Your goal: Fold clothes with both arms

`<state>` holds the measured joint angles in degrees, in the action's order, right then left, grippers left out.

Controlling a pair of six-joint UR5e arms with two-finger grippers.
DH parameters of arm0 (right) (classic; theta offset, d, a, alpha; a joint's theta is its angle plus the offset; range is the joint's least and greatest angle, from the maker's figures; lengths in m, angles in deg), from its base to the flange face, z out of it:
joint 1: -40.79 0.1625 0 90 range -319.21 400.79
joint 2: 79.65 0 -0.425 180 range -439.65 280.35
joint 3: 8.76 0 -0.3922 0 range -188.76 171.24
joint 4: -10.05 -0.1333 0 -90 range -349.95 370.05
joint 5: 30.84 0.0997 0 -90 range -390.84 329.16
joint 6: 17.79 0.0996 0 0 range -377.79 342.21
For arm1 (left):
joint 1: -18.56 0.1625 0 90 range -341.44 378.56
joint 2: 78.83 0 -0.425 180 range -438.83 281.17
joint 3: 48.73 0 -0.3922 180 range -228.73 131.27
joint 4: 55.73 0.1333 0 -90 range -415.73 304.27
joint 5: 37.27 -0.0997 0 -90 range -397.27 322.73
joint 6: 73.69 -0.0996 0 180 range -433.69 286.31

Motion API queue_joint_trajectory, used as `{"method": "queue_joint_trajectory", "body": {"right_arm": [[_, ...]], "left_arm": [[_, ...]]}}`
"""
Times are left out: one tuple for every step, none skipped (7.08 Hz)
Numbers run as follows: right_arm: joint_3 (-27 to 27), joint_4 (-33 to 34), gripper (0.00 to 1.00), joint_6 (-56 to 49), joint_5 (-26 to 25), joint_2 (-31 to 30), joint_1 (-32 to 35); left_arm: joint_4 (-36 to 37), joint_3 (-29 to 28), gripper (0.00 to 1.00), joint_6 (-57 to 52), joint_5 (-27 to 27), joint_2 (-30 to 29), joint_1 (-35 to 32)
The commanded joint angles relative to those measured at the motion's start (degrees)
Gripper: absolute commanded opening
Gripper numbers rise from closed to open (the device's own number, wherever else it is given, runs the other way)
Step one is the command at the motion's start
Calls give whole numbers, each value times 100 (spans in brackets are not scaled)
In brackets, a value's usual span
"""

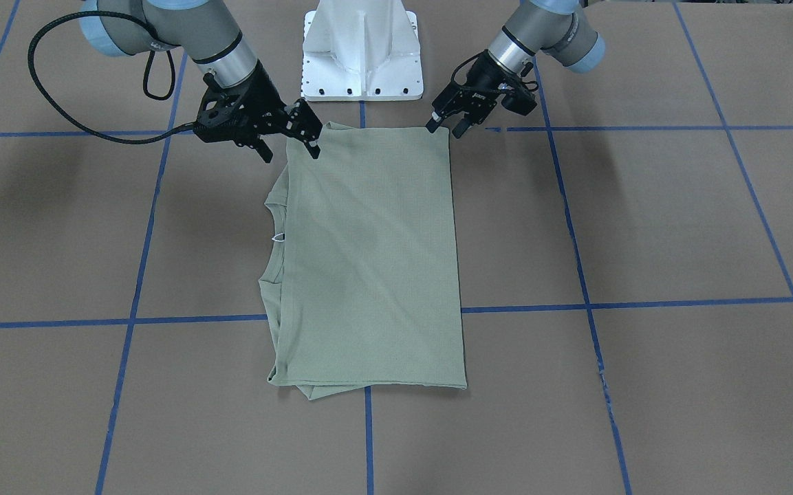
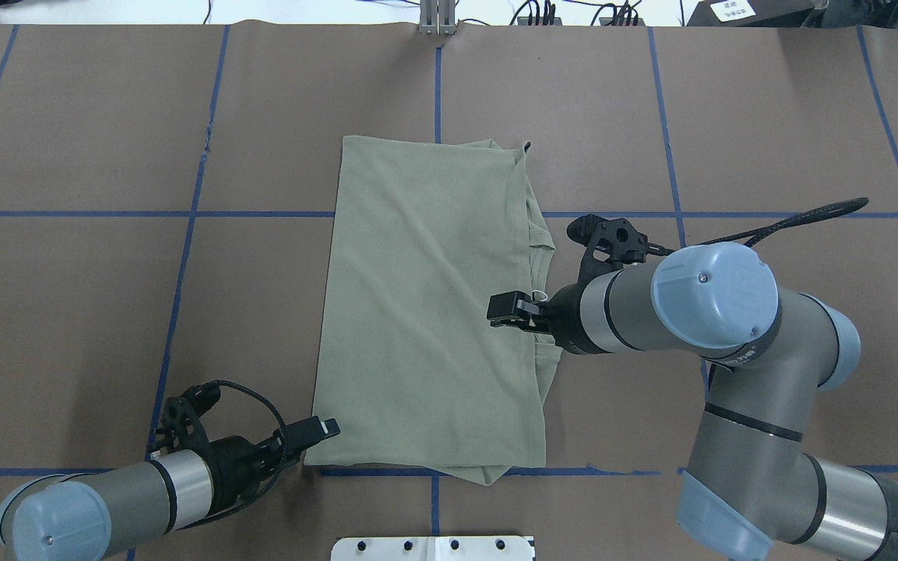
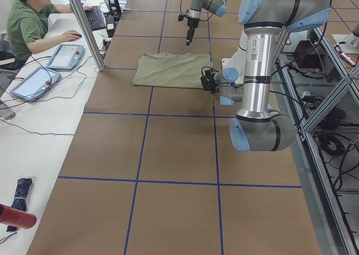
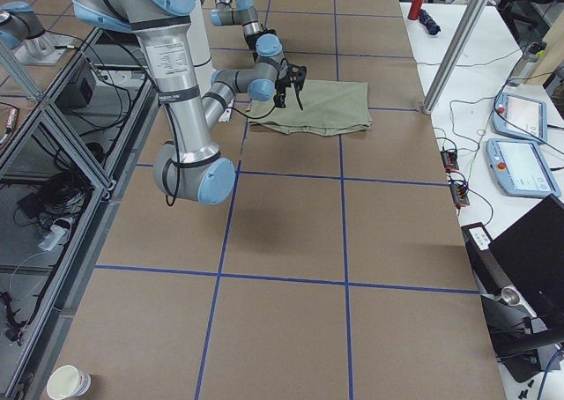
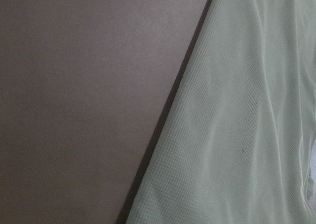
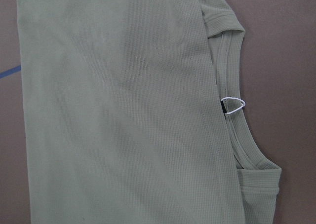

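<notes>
Shirt (image 1: 368,261) lies flat on the table (image 1: 644,220), folded lengthwise; I read left gripper (image 1: 446,128) at one base-side corner and right gripper (image 1: 290,151) above the other, both spread and empty, presumably staged to pinch for the next fold.

1. A pale sage-green knit shirt (image 6: 123,115) lies folded flat and fills most of the frame.
2. The stitched edge of its upper layer runs from 12 to 5 o'clock, covering part of the ribbed neckline (image 6: 224,24) on the 3 o'clock side.
3. A small white loop tag (image 6: 232,105) pokes out at that edge.
4. Brown counter (image 6: 286,86) shows at 3 o'clock, and a strip of blue tape (image 6: 9,71) at 9 o'clock.
</notes>
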<state>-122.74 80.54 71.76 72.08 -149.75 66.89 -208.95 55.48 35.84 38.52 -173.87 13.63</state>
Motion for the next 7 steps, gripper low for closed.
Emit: {"method": "queue_joint_trajectory", "body": {"right_arm": [[-2, 0, 100, 36, 0, -4, 0], [-2, 0, 100, 36, 0, -4, 0], [-2, 0, 100, 36, 0, -4, 0], [-2, 0, 100, 36, 0, -4, 0], [-2, 0, 100, 36, 0, -4, 0], [-2, 0, 100, 36, 0, 5, 0], [-2, 0, 100, 36, 0, 5, 0]], "left_arm": [[3, -6, 100, -2, -3, -40, 36], [11, -15, 93, -2, -3, -40, 36], [29, -24, 90, -11, 6, -40, 36], [29, -50, 90, -37, 15, -40, 36], [29, -68, 91, -55, 24, -40, 36], [46, -68, 91, -64, 32, -40, 36], [47, -76, 91, -64, 33, -40, 36]]}}
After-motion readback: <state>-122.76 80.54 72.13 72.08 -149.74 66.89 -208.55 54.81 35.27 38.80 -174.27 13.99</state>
